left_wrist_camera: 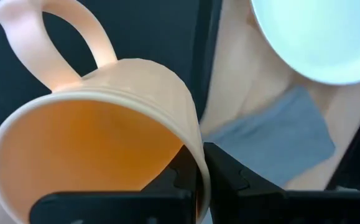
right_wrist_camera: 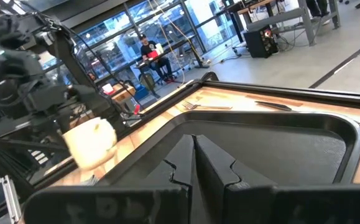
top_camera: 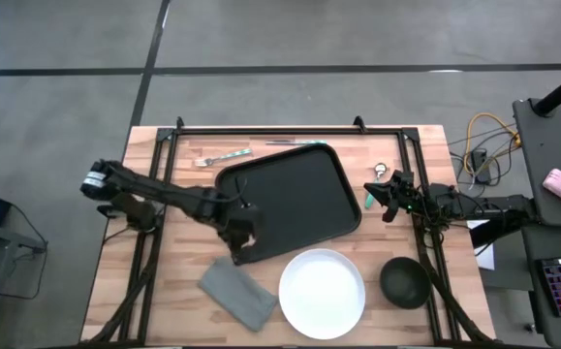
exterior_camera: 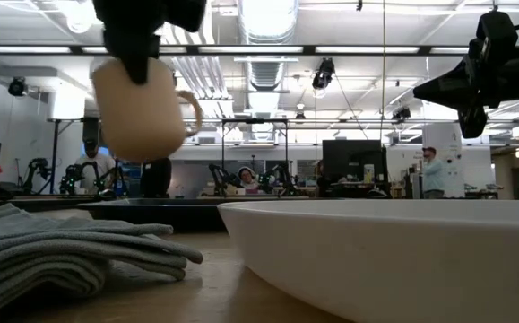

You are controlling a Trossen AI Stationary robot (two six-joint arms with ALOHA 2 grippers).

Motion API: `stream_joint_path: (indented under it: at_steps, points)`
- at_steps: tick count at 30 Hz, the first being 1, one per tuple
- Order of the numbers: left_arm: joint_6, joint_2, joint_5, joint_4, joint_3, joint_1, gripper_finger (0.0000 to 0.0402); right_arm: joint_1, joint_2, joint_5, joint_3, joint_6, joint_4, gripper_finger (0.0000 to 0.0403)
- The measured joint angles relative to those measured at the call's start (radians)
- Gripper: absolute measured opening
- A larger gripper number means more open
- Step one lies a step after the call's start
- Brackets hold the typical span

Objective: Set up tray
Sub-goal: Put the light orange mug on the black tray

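The black tray [top_camera: 295,194] lies flat on the middle of the wooden table; its rim also shows in the right wrist view [right_wrist_camera: 273,127]. My left gripper [top_camera: 244,240] hangs over the tray's near-left corner, shut on a peach mug [exterior_camera: 141,108], which the gripper hides in the high view. The mug also shows in the left wrist view [left_wrist_camera: 105,130] and the right wrist view [right_wrist_camera: 90,144]. My right gripper [top_camera: 387,197] hovers just off the tray's right edge, shut and empty [right_wrist_camera: 195,163]. My left gripper holds the mug by its rim [left_wrist_camera: 195,163], about a quarter of the way round from the handle [left_wrist_camera: 74,37]. One finger [left_wrist_camera: 170,183] is inside the cup and the other finger [left_wrist_camera: 232,177] outside, coming from above. The mug hangs lifted clear of the table and tray [exterior_camera: 141,108], slightly tilted.
A white plate [top_camera: 322,293] sits near the table's near edge, a folded grey cloth [top_camera: 238,294] to its left and a dark bowl [top_camera: 404,282] to its right. A fork [top_camera: 224,156] and another utensil [top_camera: 295,142] lie beyond the tray. A green-handled utensil [top_camera: 368,198] lies by my right gripper.
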State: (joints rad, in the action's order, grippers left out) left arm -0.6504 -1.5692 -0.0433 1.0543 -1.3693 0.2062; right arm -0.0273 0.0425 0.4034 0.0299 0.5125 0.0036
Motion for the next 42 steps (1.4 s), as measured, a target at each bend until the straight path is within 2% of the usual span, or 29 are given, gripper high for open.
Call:
stream_joint_path:
  at_steps: [14, 21, 34, 42]
  points:
    - [0.293, -0.001, 0.024, -0.032, 0.001, -0.219, 0.0000, 0.000, 0.000, 0.000, 0.000, 0.000, 0.000, 0.0008]
    - [0.375, -0.001, 0.026, -0.037, 0.002, -0.306, 0.0000, 0.000, 0.000, 0.000, 0.000, 0.000, 0.000, 0.0008]
    - [0.431, -0.001, 0.116, -0.043, 0.005, -0.382, 0.0000, 0.000, 0.000, 0.020, 0.000, 0.000, 0.000, 0.0008]
    - [0.432, -0.001, 0.136, -0.042, 0.095, -0.392, 0.0000, 0.000, 0.000, 0.020, 0.000, 0.000, 0.000, 0.0008]
